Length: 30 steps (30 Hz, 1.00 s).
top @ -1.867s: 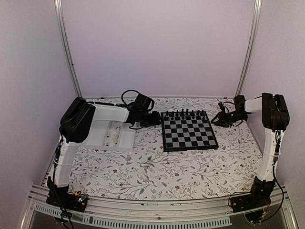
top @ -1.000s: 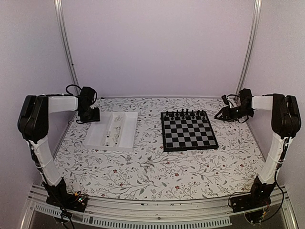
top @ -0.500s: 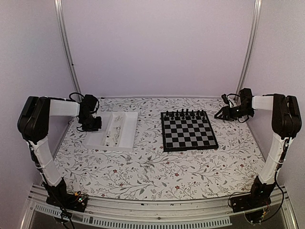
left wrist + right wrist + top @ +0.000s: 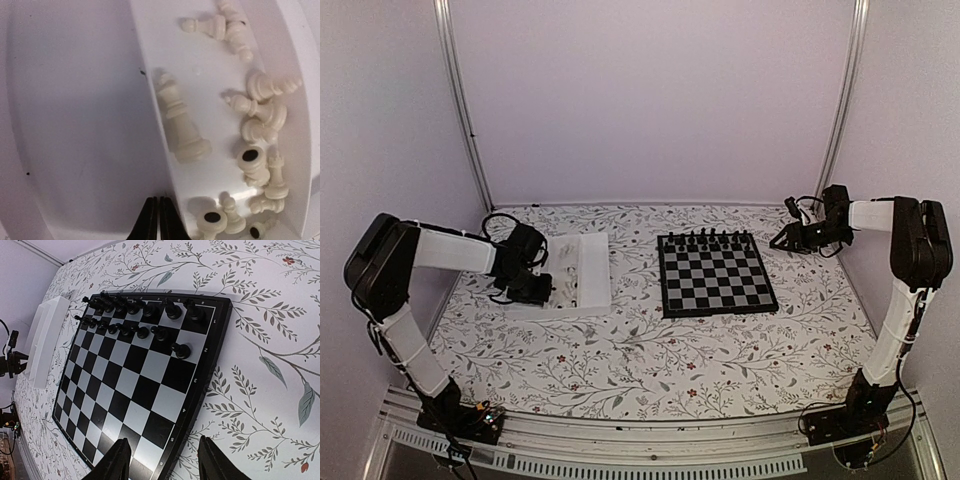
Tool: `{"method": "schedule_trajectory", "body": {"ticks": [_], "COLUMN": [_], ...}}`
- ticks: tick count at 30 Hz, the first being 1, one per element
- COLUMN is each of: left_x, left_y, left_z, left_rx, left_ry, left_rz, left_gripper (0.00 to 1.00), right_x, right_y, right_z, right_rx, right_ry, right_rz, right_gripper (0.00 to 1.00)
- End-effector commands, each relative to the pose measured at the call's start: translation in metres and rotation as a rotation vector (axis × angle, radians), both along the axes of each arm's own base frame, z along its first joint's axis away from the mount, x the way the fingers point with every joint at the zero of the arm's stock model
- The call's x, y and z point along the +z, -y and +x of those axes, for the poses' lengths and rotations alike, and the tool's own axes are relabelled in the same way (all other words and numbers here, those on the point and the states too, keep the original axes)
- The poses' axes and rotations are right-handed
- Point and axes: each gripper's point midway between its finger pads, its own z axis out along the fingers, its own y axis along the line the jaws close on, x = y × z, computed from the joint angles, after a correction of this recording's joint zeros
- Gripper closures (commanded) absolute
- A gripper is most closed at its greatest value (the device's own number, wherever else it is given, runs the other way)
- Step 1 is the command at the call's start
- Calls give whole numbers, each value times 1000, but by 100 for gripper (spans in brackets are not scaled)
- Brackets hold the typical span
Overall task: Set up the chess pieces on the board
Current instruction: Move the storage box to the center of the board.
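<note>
White chess pieces (image 4: pixel 260 87) lay jumbled in one compartment of the tray (image 4: pixel 75 100), well apart from the board (image 4: pixel 717 273), and the left end effector (image 4: pixel 155 220), clenched on nothing at the divider (image 4: pixel 161 150), would best open and straddle the lone tall piece (image 4: pixel 180 122), while the right end effector (image 4: pixel 162 460) hung released.

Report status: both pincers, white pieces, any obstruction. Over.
Left pincer shut, empty, low over the tray. Right pincer open, hovering by the board. White pieces lying loose in the tray, none on the board. Black pieces on the far rows; nothing blocking.
</note>
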Motion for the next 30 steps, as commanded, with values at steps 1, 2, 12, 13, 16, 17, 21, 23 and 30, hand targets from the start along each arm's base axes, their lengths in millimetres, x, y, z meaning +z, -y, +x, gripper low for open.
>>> {"method": "schedule_trajectory", "body": {"ticks": [1, 2, 12, 13, 16, 17, 21, 23, 30], "left_x": [-8, -9, -20, -22, -27, -29, -38, -40, 18], "left_y": [28, 30, 54, 58, 70, 74, 93, 100, 112], "left_z": [-37, -43, -96, -101, -118, -124, -150, -159, -125], "left_rx": [-91, -96, -141, -147, -170, -177, -213, -244, -301], "left_ry": [-27, -23, -66, -71, -92, -101, -130, -150, 7], "left_rz": [-67, -73, -143, -146, -152, -152, -145, -119, -23], "left_gripper": [96, 96, 99, 99, 100, 100, 100, 100, 96], "right_x": [15, 15, 12, 12, 12, 12, 12, 14, 27], "right_y": [-3, -3, -5, -6, -7, -7, -9, -13, -48], "right_z": [-1, -1, -3, -3, -4, -4, -5, -6, -19], "right_rx": [20, 21, 31, 32, 35, 37, 45, 59, 174], "right_ry": [46, 47, 42, 42, 44, 45, 49, 54, 104], "right_rz": [4, 4, 9, 9, 7, 6, 2, 5, -19], "right_gripper": [50, 50, 50, 50, 50, 50, 50, 50, 50]}}
